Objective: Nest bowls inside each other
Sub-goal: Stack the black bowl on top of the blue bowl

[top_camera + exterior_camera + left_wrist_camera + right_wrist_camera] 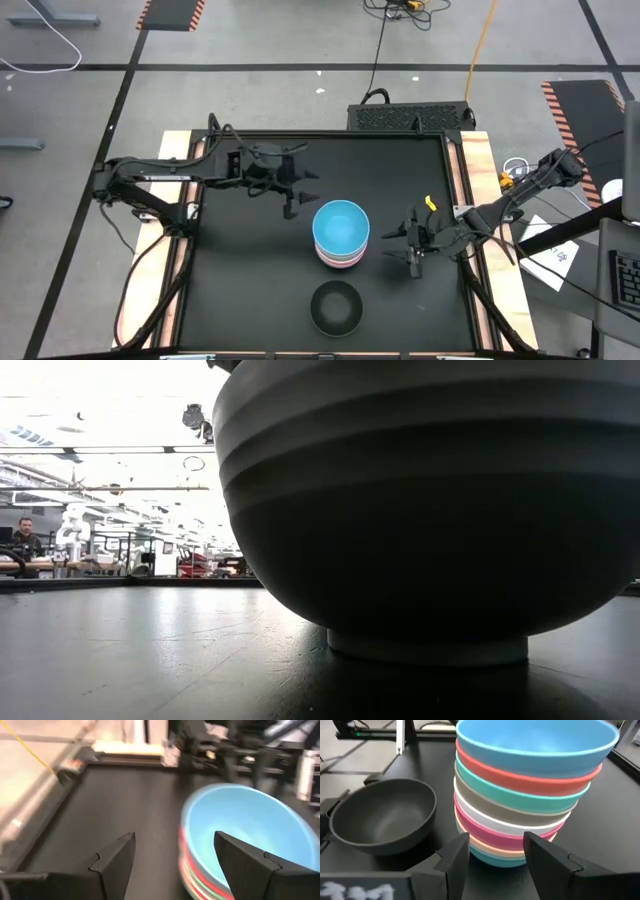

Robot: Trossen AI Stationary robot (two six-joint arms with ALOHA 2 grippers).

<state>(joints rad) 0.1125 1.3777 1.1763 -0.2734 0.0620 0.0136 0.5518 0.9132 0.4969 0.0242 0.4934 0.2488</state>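
A stack of several nested bowls (341, 232) rests by its bottom bowl on the black table top, with a light blue bowl (535, 740) uppermost. Below it I see red, turquoise, olive-grey, white and pink rims. A single black bowl (336, 306) stands upright on its foot near the near edge; it fills the low view (430, 510). My left gripper (300, 195) is open, just left of and beyond the stack (175, 865). My right gripper (402, 250) is open and low, right of the stack, its fingers pointing at the stack's base (497, 855).
The table top (240, 290) has raised wooden side rails (478, 170). A small yellow piece (431, 203) is attached to my right gripper. Bare table lies left of the bowls and in the far half. Cables and a grey box (410, 115) lie beyond the far edge.
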